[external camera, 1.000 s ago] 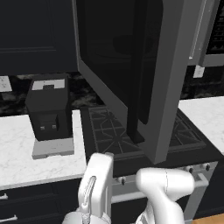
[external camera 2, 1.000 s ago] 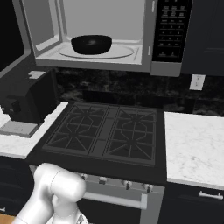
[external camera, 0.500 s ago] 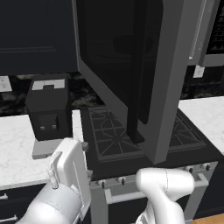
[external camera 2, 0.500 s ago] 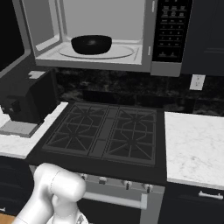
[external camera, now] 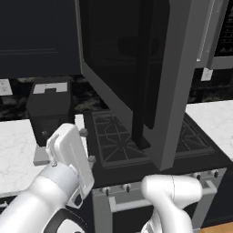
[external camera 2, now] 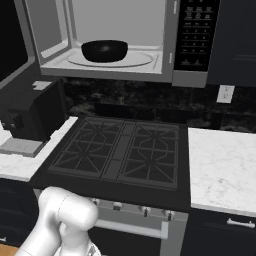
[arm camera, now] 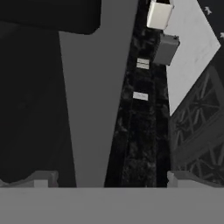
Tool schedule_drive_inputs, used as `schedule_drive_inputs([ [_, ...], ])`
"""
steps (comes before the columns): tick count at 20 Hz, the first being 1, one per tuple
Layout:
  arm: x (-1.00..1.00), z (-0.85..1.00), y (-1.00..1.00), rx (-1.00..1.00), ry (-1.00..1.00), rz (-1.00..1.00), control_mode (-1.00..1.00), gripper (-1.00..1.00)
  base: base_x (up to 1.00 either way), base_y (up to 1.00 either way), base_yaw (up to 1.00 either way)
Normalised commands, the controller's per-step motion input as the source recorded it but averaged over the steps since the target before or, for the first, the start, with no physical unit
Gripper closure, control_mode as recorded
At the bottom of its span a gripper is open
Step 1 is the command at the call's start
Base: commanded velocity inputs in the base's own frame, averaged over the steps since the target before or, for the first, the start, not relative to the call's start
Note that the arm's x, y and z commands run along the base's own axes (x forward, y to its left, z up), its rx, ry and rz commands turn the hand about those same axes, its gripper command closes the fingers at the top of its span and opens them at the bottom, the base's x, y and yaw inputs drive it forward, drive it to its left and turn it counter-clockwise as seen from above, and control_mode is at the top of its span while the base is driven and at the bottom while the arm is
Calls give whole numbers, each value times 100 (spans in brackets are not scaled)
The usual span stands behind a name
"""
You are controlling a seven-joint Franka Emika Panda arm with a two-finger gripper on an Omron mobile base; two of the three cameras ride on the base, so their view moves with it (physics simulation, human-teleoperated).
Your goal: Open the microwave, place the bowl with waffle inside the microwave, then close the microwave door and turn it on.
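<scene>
One bowl with waffle (external camera 2: 104,50) inside microwave (external camera 2: 125,40); microwave door (external camera: 136,73) swung open; jaws spread wide, empty.

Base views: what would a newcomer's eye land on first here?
The microwave door swung wide open, looming over the stove. Next, the dark bowl sitting inside the lit microwave cavity, above the stove. The white arm sits low, in front of the coffee machine.

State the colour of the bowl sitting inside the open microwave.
The bowl is black and glossy, seen best in the right base view, resting on the microwave turntable.
</scene>
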Motion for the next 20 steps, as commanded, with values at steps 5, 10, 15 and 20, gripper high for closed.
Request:
schedule_drive_inputs([
  [5, 83, -7, 6, 0, -15, -5, -100, -100, 0, 0, 0],
  [10, 78, 0, 4, 0, -13, -4, -100, -100, 0, 0, 0],
  [15, 64, 2, -11, 0, -7, 0, -100, -100, 0, 0, 0],
  [20, 23, 15, -27, 3, -12, 0, -100, -100, 0, 0, 0],
])
